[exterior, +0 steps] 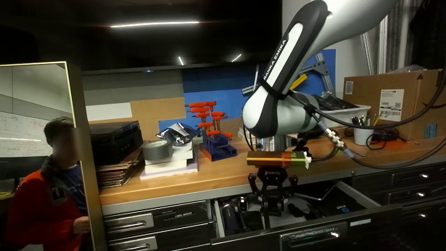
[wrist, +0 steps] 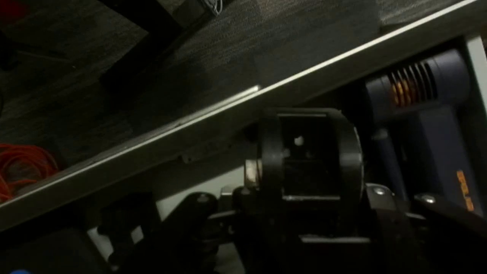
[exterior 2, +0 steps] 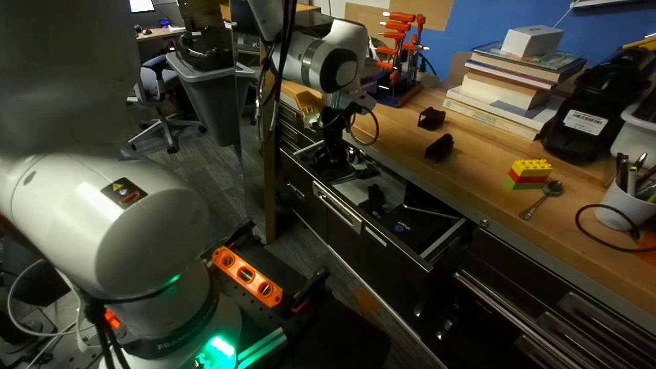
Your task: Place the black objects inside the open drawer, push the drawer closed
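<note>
The open drawer (exterior 2: 402, 259) looks like smooth, dark metal with a shiny metal handle strip (exterior 2: 337, 208), the wooden worktop (exterior 2: 479, 154) smooth with a satin sheen. The arm's shell (exterior 2: 148, 220) is smooth and semi-glossy, the boxy black object (exterior 2: 431, 118) matt and plastic-looking. The television screen (exterior: 156, 45) is glossy, the crinkled bag (exterior: 178, 133) gleams like foil, the cardboard box (exterior: 414, 99) is matt, and the carpet (exterior 2: 210, 177) rough.

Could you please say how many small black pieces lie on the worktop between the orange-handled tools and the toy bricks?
2: a hollow black piece near the books, and a second black piece nearer the open drawer. None there seems hidden.
</note>
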Controlling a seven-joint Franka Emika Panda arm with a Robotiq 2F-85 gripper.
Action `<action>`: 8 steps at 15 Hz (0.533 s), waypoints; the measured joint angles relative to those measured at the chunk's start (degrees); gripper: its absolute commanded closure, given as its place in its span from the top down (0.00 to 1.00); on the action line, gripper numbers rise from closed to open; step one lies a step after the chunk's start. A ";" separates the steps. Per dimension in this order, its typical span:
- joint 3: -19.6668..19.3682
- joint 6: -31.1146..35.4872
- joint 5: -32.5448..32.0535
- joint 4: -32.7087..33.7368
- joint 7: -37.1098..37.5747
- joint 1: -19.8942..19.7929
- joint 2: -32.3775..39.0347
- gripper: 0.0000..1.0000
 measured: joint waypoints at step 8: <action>1.67 3.16 2.89 0.60 -14.92 -0.57 4.14 0.25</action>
